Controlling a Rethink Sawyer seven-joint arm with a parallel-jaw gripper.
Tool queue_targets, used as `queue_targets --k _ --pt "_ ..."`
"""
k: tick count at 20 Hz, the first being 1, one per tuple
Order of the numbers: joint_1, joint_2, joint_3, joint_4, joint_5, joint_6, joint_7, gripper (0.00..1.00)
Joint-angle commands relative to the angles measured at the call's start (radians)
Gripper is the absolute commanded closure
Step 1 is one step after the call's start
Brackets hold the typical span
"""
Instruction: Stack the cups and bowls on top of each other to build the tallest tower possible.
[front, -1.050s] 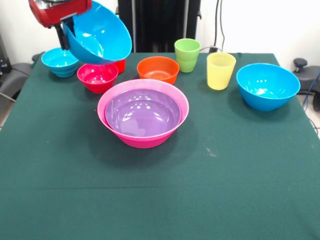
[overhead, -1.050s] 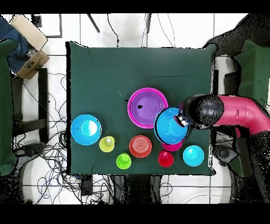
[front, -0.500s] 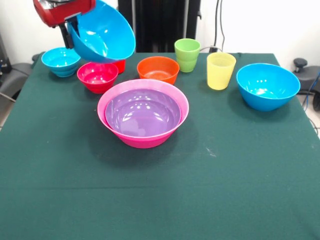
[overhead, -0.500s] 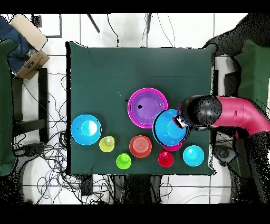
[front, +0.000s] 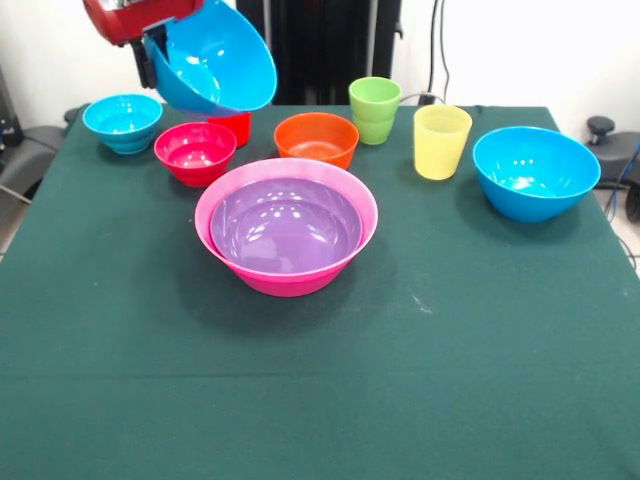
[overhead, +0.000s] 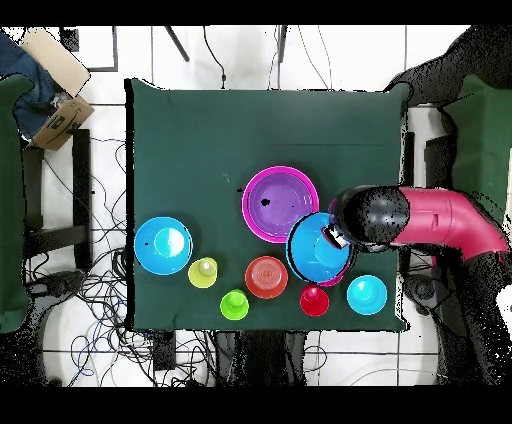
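My gripper (front: 153, 58) is shut on the rim of a blue bowl (front: 215, 62), which hangs tilted high above the magenta-red bowl (front: 195, 153) and red cup (front: 233, 129). In the overhead view the held blue bowl (overhead: 319, 250) covers most of the magenta-red bowl, and the gripper (overhead: 332, 238) is at its right edge. The tower is the purple bowl (front: 285, 228) nested in the pink bowl (front: 283, 283), mid-table. A cyan bowl (front: 123, 122), orange bowl (front: 316, 138), green cup (front: 375, 110), yellow cup (front: 441, 141) and second blue bowl (front: 536, 172) stand along the back row.
The table wears a dark green cloth (front: 320, 390). In the overhead view the red arm (overhead: 445, 220) reaches in from the right. A cardboard box (overhead: 55, 95) and cables lie on the floor beside the table.
The gripper has carried the blue bowl a little rightward and upward in the front view, closer to the pink and purple pile. Nothing else moved.
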Motion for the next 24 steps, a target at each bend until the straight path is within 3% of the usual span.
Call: queue_targets --k 1,24 --pt "0.07 -0.043 -0.065 0.081 0.004 -0.083 0.199 1.0" --pt "0.179 -0.07 -0.154 0.113 0.057 -0.128 0.258 1.0"
